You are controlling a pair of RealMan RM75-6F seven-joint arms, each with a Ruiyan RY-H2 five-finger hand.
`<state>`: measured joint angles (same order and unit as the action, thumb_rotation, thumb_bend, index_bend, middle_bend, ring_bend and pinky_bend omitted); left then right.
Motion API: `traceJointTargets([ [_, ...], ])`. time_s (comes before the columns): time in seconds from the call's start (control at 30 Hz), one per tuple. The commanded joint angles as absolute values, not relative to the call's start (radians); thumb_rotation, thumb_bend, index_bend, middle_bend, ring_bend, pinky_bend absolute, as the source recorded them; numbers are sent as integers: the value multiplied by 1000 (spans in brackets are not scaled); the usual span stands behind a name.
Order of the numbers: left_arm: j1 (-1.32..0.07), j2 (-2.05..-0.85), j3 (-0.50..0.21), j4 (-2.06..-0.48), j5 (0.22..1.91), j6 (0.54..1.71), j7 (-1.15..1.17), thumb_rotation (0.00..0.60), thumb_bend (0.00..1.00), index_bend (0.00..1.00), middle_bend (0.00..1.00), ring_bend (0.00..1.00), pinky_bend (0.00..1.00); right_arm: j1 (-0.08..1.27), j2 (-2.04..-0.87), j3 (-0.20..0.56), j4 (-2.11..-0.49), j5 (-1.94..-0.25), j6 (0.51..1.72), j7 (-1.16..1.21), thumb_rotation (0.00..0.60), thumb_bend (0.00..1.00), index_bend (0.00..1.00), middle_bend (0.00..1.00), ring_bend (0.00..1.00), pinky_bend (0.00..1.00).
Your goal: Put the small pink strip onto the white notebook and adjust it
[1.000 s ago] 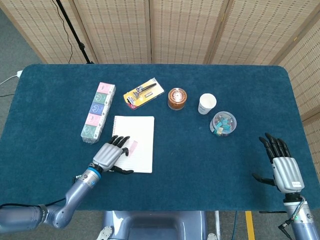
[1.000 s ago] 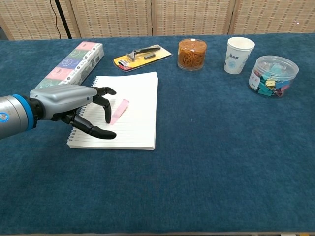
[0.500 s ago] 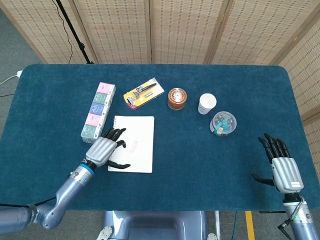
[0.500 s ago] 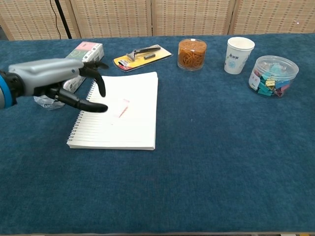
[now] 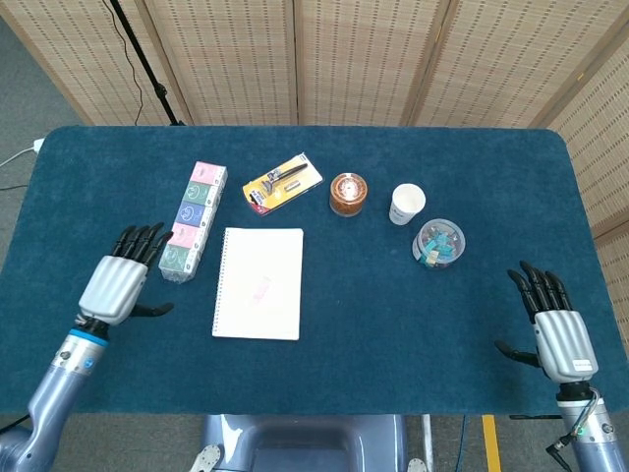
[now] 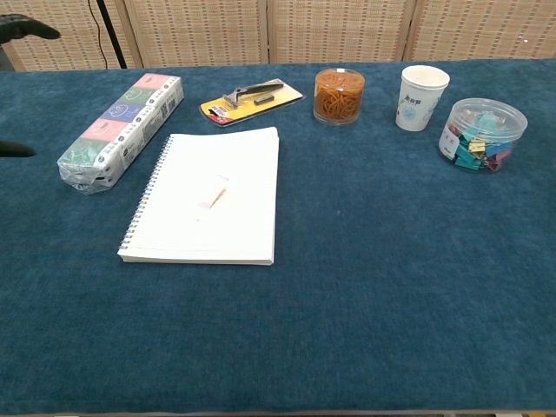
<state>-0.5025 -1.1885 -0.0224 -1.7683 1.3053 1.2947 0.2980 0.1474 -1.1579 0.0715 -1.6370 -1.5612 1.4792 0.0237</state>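
Where the white notebook point(image 5: 259, 282) lay at centre left of the head view, we found the small pink strip point(image 5: 261, 288) resting on its open page, slightly tilted and near the page's middle; the chest view showed the same strip point(image 6: 213, 192) on the notebook point(image 6: 208, 196), with no hand touching it. The left hand point(image 5: 123, 276) was at the left of the head view, apart from the notebook, holding nothing, its fingers extended and somewhat spread above the blue table point(image 5: 393, 324). In the chest view only dark fingertips point(image 6: 26, 28) of that hand appeared at the upper left edge. The right hand point(image 5: 555, 328) was at the lower right of the head view, well apart from everything else, empty, fingers straight and fanned.

Just left of the notebook lay a long box of coloured packets point(image 5: 194, 219), beside the left hand's fingertips. Along the upper part of the table we noted, from left to right, a yellow carded razor point(image 5: 283, 182), a clear tub of rubber bands point(image 5: 347, 193), a white paper cup point(image 5: 406, 204) and a clear tub of coloured clips point(image 5: 438, 243).
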Motion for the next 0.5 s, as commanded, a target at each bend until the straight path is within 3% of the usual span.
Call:
traceJointTargets([
  [0.03, -379, -1152, 37, -1697, 1381, 1424, 175, 600, 0, 0, 0, 0, 0, 144, -1163, 66, -1636, -1583, 1497, 22, 600, 0, 0, 0, 0, 0],
  [0.23, -254, -1155, 79, -1618, 1415, 1527, 31, 600, 0, 0, 0, 0, 0, 137, -1167, 64, -1633, -1609, 1525, 8, 600, 0, 0, 0, 0, 0],
  [0.5, -198, -1146, 84, -1588, 1449, 1547, 2, 600, 0, 0, 0, 0, 0, 131, -1172, 67, -1637, -1612, 1539, -24, 600, 0, 0, 0, 0, 0],
])
